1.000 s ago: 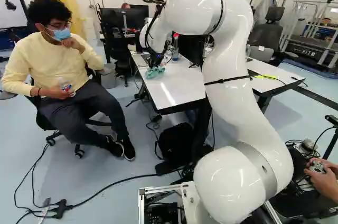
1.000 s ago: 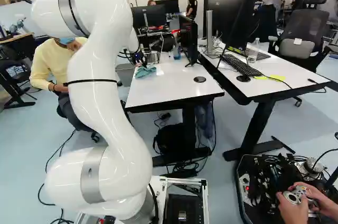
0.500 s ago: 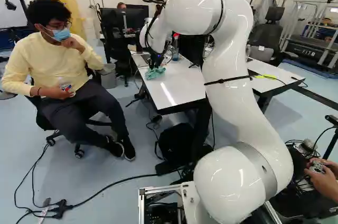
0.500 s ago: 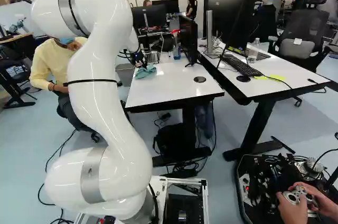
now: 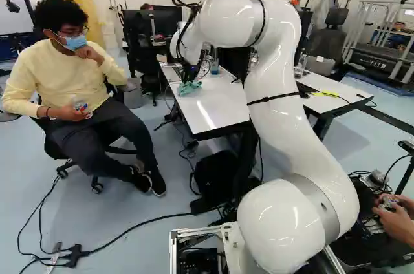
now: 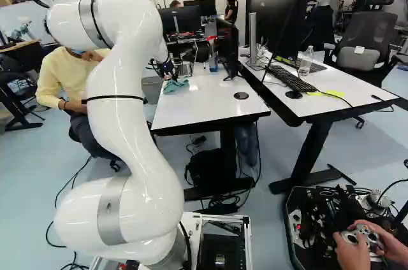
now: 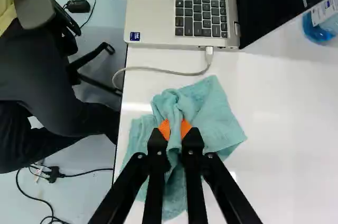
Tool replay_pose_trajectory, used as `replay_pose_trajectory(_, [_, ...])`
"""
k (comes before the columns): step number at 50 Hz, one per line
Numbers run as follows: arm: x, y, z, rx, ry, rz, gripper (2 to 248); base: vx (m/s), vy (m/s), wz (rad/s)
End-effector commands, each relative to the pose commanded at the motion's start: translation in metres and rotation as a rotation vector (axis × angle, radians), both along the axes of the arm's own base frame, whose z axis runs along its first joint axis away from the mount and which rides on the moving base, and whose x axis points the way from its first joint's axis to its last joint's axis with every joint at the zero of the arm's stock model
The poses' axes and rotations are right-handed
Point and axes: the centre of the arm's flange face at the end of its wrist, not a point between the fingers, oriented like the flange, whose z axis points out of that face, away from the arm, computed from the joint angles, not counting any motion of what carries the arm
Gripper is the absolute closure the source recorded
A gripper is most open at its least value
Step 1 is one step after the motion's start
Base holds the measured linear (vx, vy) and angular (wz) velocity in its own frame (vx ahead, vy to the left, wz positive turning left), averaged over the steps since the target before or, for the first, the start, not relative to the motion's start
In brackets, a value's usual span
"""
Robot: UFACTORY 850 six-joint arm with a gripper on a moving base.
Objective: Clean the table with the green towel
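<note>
The green towel (image 7: 214, 110) lay bunched and creased on the white table (image 6: 210, 107), near the table's long side edge. The gripper (image 5: 189, 79) was positioned above it, directed downward. In the wrist view, both fingers were closed on a raised fold of the towel, with the orange pads (image 7: 165, 129) bearing on it from opposite sides. Loose cloth extended ahead of the fingers, to either side of them and beneath them.

An open laptop (image 7: 150, 7) was located on the same table, ahead of the towel and apart from it. A light cable (image 7: 158, 69) was connected to the laptop's near side; it ran between laptop and towel, then curved at the table edge. A bottle with a blue base (image 7: 319, 26) stood beside the laptop's screen. A black disc (image 6: 241, 95) was set in the tabletop.

The arm (image 5: 278, 93) reached forward from its base joint. At the right of the right base view, a second table (image 6: 357, 92) supported a keyboard (image 6: 292, 78), a monitor (image 6: 277, 18) and a clear bottle (image 6: 306, 63).
</note>
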Motion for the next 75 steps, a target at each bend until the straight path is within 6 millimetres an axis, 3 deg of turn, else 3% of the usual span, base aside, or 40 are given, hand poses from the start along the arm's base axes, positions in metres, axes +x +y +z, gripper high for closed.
replay_pose_trajectory(16, [0.025,-0.001,-0.003,0.006,-0.028,-0.009,209,0.000,0.000,0.000])
replay_pose_trajectory(27, [0.027,-0.002,-0.003,0.007,-0.030,-0.011,209,0.000,0.000,0.000])
replay_pose_trajectory(75, [-0.052,0.011,0.005,-0.012,0.048,0.033,209,0.000,0.000,0.000])
